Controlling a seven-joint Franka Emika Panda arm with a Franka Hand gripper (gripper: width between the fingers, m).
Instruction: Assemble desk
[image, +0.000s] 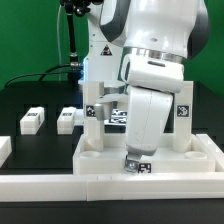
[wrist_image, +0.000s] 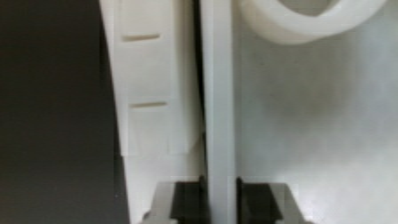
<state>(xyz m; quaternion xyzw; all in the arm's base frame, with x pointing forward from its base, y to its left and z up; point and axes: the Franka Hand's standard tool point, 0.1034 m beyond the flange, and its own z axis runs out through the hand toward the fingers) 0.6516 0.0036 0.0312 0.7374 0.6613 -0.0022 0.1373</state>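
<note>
Left on the bench (image: 20, 95) lie one loose leg (image: 31, 120) and a second loose leg (image: 68, 119). Centre, the desk top (image: 100, 152) carries a left upright leg (image: 92, 108) and a right upright leg (image: 183, 112). My fingers (wrist_image: 178, 203) pinch its rim. Half done, I judge.

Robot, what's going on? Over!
Gripper shut on top's rim. Two legs upright, two legs loose. Nothing seen blocking.
</note>
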